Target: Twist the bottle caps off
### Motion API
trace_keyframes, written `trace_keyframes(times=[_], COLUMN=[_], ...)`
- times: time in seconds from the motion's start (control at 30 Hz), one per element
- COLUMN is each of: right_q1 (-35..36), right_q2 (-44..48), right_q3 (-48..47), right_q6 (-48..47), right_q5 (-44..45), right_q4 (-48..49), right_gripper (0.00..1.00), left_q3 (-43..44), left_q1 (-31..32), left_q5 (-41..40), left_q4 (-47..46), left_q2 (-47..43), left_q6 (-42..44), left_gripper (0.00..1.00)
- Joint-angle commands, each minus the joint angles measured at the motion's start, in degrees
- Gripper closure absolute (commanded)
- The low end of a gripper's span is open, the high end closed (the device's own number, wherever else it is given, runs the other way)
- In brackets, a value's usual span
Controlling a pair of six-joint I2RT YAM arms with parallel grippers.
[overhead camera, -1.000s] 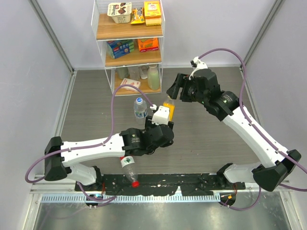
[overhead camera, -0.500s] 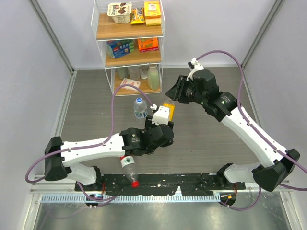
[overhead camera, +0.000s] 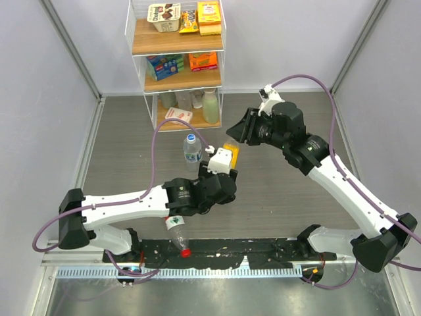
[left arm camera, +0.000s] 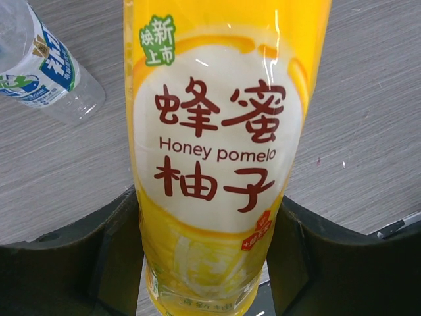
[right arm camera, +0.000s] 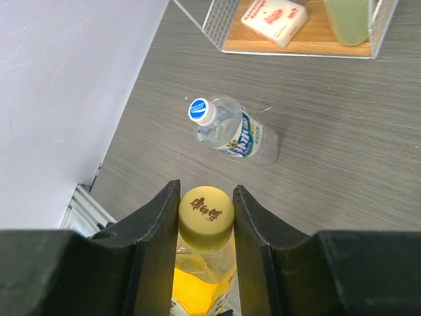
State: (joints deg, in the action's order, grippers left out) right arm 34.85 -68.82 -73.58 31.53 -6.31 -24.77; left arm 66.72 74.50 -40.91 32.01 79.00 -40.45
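Top external view: table and shelf rack are framing the work, with both arms meeting over the middle.

- Left gripper is clamping the yellow bottle low on its body, holding it roughly upright.
- Right gripper is coming at it from above, fingers pressing on both sides of the yellow cap. The cap is sitting on the neck, not yet off.
- Blue-label bottle is standing just beyond, capped.
- Red-label bottle is lying near the arm bases with its red cap on.

Risks, as judged:
- If the cap is seated tight, the bottle may be turning inside the left fingers instead of unthreading.
- The small cap gives little purchase, so the right fingers may be slipping round it.
- Hard squeezing on the soft body could push drink out once the seal is breaking.
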Motion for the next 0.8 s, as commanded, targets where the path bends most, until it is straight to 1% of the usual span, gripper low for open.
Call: trace_keyframes(times=[0.0, 0.17, 0.2, 0.23, 0.27, 0.33, 0.37, 0.43, 0.47, 0.5, 0.53, 0.57, 0.6, 0.63, 0.73, 0.77], right_q1=[-4.0, -10.4, -12.2, -12.9, -13.9, -14.5, -14.5, -14.5, -14.5, -14.5, -14.5, -14.6, -14.6, -14.5, -14.7, -14.7], right_q2=[0.9, 1.5, 1.7, 1.8, 1.9, 2.3, 2.4, 2.5, 2.5, 2.5, 2.5, 2.4, 2.3, 2.1, 1.0, 0.4], right_q3=[2.7, 7.9, 9.6, 10.6, 12.0, 14.2, 15.0, 17.1, 17.7, 19.2, 20.1, 21.4, 22.2, 23.7, 26.1, 27.1], right_q6=[-1.2, 2.7, 4.6, 6.4, 7.1, 9.2, 9.4, 11.4, 12.1, 14.2, 15.7, 19.0, 20.6, 24.4, 31.5, 35.1], right_q5=[-14.2, -27.7, -32.2, -34.0, -36.8, -40.3, -40.7, -43.4, -44.6, -45.5, -47.1, -48.3, -49.1, -49.8, -51.1, -51.6], right_q4=[9.0, 18.2, 22.5, 24.3, 28.4, 33.8, 34.8, 41.1, 42.6, 47.3, 50.0, 55.4, 58.3, 64.7, 77.0, 83.2], right_gripper=[0.98, 0.98, 0.98, 0.98, 0.98, 0.98, 0.98, 0.98, 0.98, 0.98, 0.98, 0.98, 0.98, 0.98, 0.98, 0.99], left_q3=[-2.6, -6.2, -7.1, -7.9, -9.2, -11.4, -12.0, -13.4, -13.9, -14.5, -15.0, -15.4, -15.7, -15.9, -17.3, -18.2], left_q1=[-0.1, -0.1, -0.1, 0.0, -0.1, -0.1, -0.1, -0.1, -0.1, -0.1, -0.1, -0.1, -0.1, -0.1, -0.1, -0.1], left_q5=[2.2, 5.3, 6.3, 7.2, 8.0, 10.7, 11.7, 14.9, 16.6, 18.6, 20.9, 22.7, 24.1, 25.1, 26.3, 26.7], left_q4=[-5.3, -8.4, -9.3, -10.2, -11.7, -14.8, -15.7, -17.5, -18.2, -19.3, -20.7, -21.5, -22.1, -22.5, -23.9, -24.7], left_q2=[-3.9, -7.3, -8.4, -9.2, -10.4, -12.4, -13.2, -14.6, -15.3, -15.7, -16.2, -16.7, -17.1, -17.6, -19.1, -19.7], left_q6=[0.5, 0.5, 0.6, 0.8, 1.2, 2.5, 2.7, 4.2, 4.8, 5.5, 6.0, 6.3, 6.3, 6.2, 5.6, 5.6], left_gripper=[1.00, 1.00, 1.00, 1.00, 1.00, 1.00, 1.00, 1.00, 1.00, 1.00, 1.00, 1.00, 1.00, 1.00, 1.00, 1.00])
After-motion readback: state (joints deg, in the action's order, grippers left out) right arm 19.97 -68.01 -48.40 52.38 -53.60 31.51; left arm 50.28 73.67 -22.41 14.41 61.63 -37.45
